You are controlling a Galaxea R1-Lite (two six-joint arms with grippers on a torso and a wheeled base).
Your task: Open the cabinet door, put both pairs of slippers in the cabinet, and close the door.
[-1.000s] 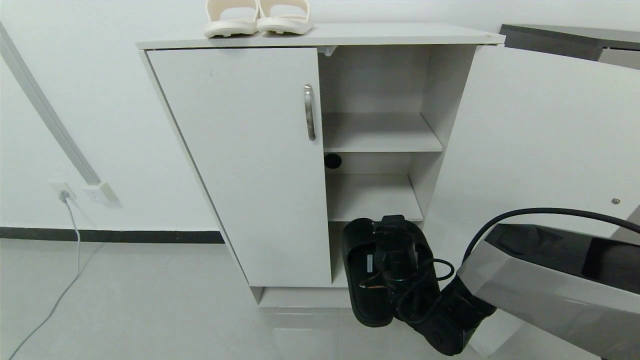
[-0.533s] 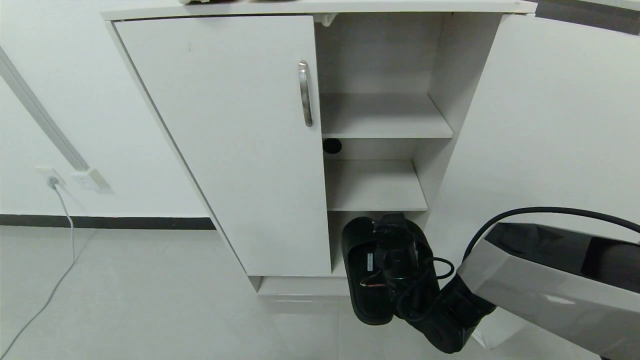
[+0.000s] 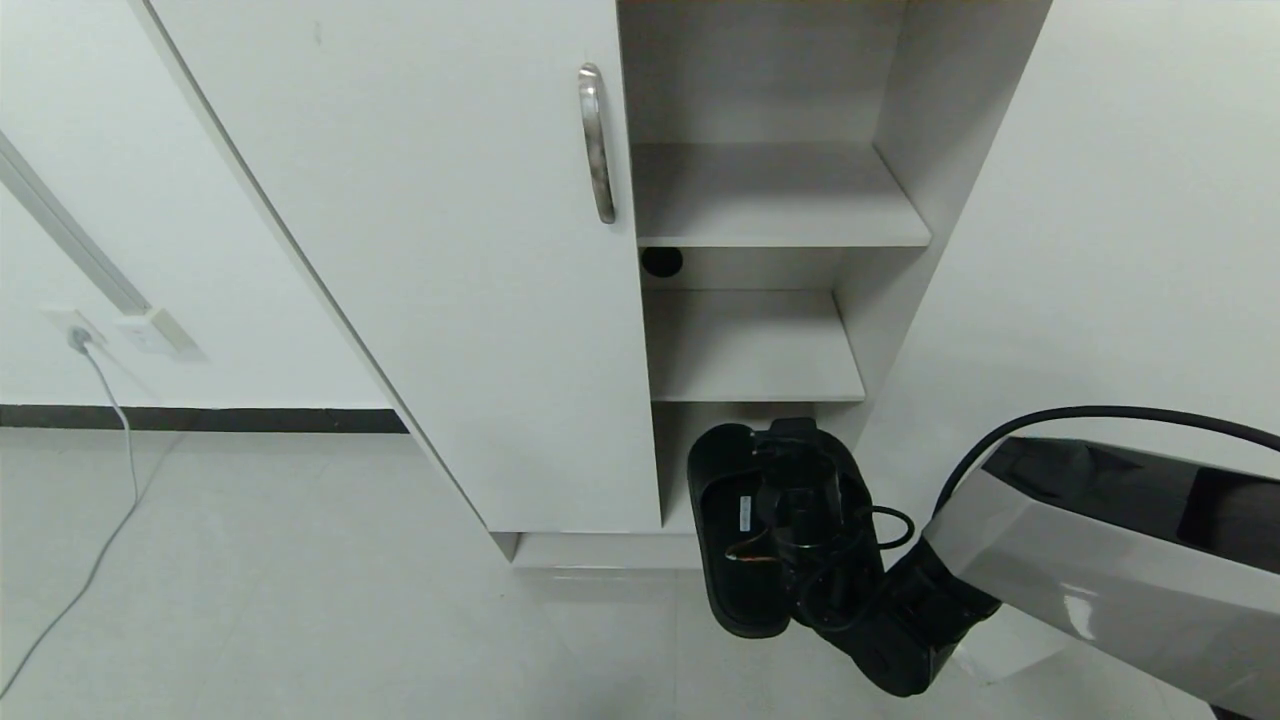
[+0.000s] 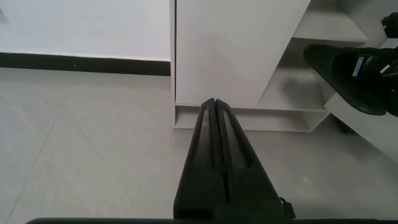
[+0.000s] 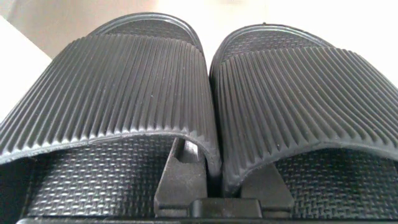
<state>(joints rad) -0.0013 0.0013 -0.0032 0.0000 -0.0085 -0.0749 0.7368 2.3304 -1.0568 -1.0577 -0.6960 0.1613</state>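
A pair of black slippers [image 3: 735,530] hangs side by side in my right gripper [image 3: 795,500], just in front of the cabinet's lowest compartment. In the right wrist view both ribbed straps [image 5: 137,81] sit over the gripper's fingers [image 5: 186,168], which are shut on the inner edges. The white cabinet [image 3: 780,200] has its right door [image 3: 1100,250] swung open and its left door [image 3: 450,250] closed, with a metal handle [image 3: 596,145]. My left gripper [image 4: 214,106] is shut and holds nothing, well above the floor in front of the cabinet [image 4: 236,50]; the slippers [image 4: 348,68] show beyond it.
Two bare shelves sit above the bottom compartment, with a round hole [image 3: 661,261] in the back panel. A wall socket with a cable [image 3: 75,340] is at the far left. Pale floor tiles [image 3: 300,600] lie open before the cabinet.
The head camera has dropped, so the cabinet top with the cream slippers has left the picture. The black slippers now look lower against the shelves.
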